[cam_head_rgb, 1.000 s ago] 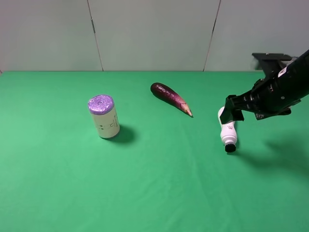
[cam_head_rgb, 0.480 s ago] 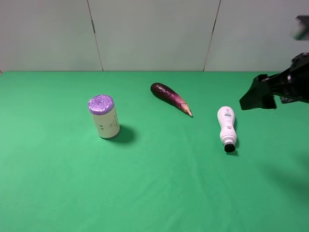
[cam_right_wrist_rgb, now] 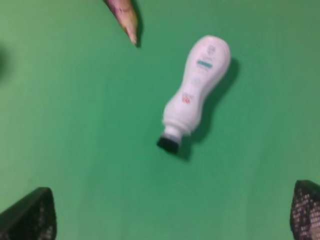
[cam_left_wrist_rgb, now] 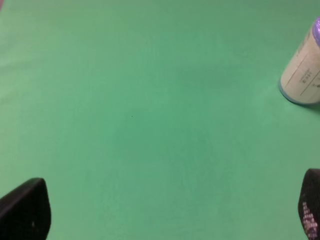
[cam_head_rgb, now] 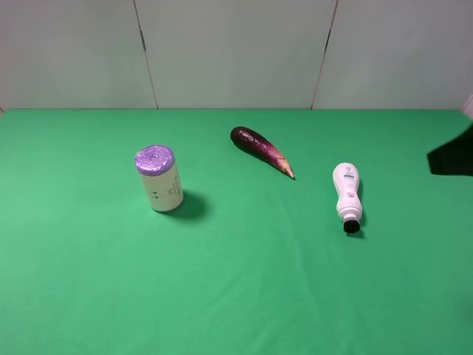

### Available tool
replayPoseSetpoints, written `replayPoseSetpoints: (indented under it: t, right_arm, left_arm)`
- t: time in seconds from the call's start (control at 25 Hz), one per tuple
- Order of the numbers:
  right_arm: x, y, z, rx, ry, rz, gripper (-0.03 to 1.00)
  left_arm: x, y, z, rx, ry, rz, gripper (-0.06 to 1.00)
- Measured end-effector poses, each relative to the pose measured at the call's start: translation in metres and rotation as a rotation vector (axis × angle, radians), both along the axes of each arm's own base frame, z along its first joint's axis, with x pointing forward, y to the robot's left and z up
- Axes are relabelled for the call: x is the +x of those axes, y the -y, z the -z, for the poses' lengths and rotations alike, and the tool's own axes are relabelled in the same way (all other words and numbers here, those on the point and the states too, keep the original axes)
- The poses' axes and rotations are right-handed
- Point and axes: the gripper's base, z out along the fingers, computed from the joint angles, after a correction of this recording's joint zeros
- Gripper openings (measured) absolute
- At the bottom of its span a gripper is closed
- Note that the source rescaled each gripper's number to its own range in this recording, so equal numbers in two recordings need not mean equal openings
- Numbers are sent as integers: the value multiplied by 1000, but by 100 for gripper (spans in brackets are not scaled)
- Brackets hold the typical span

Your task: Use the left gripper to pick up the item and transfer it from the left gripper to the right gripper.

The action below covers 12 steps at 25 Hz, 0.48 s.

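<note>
On the green cloth (cam_head_rgb: 244, 281) a cream can with a purple top (cam_head_rgb: 159, 178) stands upright at the left. Right of it, towards the back, lies a dark purple eggplant (cam_head_rgb: 261, 150), its pale tip pointing at the white bottle (cam_head_rgb: 347, 194). That bottle lies flat on the cloth, black cap towards the camera, touched by nothing. At the right edge only a dark piece of the right arm (cam_head_rgb: 452, 156) shows.

The left wrist view alone shows the left gripper (cam_left_wrist_rgb: 165, 210): its two black fingertips (cam_left_wrist_rgb: 26, 209) stand wide apart over bare cloth, the can at the frame's edge. The right wrist view shows the right gripper (cam_right_wrist_rgb: 170, 212), fingers likewise spread and empty, with the bottle and its small printed label lying near the eggplant's tip.
</note>
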Motion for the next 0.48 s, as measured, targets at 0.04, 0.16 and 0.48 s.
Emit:
replayPoseSetpoints:
  t: [0.04, 0.16, 0.48]
  right_arm:
    - [-6, 2, -1, -6, -3, 6, 100]
    - [-24, 8, -7, -18, 24, 21, 100]
    - [-69, 19, -19, 2, 154, 34, 100]
  left_arm:
    - [0, 0, 0, 0, 0, 0, 100]
    - [0, 0, 0, 0, 0, 0, 100]
    - [0, 0, 0, 0, 0, 0, 100]
